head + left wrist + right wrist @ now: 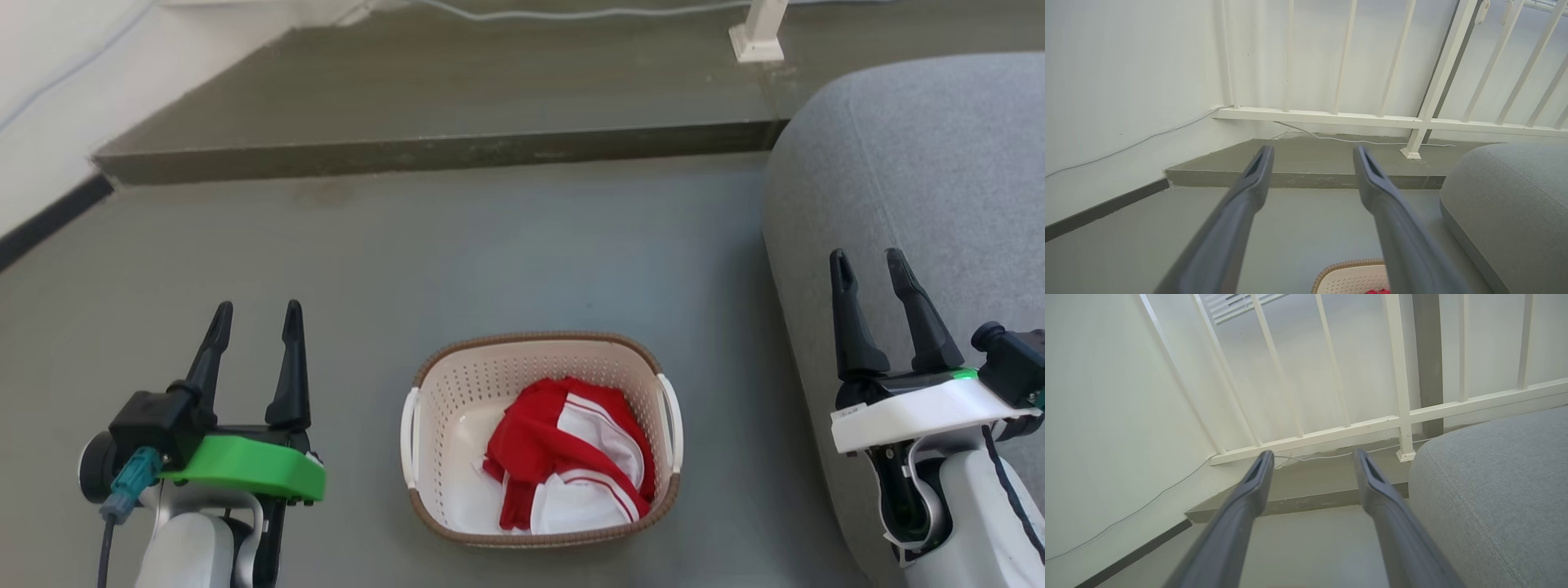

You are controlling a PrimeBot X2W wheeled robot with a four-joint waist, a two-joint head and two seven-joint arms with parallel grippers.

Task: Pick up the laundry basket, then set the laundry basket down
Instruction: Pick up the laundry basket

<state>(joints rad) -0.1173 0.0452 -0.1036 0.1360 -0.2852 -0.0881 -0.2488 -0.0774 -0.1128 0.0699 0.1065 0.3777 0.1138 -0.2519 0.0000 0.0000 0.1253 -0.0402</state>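
Two tools in head view, one on either side of the laundry basket (535, 337), both clear of it. On the near left, the left tool (257, 307): fingers parted to a moderate gap, nothing between them, green collar at the base, teal plug and dark lead on the outer side. On the near right, the right tool (867, 255): same moderate spread, nothing held, white collar with a small green light. Seen against the grey sofa (914, 163); contact with it impossible to judge.

Laundry basket upright on the floor (490, 245). Cream perforated walls, brown woven-look rim, a white handle on each short side. Well short of the floor's far edge, where a low step (441, 151) rises. Far from the left edge along the wall and dark skirting. Nearer the right side, beside the sofa but apart from it. Inside, a crumpled red-and-white garment (571, 449), lying toward the right half.

Left wrist view: left tool (1312, 149) with fingers spread, gap bare, pointing toward the step and the white railing (1331, 118). Rim corner of the laundry basket (1347, 277) at the bottom edge, beside the right-hand finger, with a speck of red. Thin cable (1355, 141) lying on the step under the railing.

Right wrist view: right tool (1312, 452) equally spread and empty. Sofa close on the right, railing and wall ahead.
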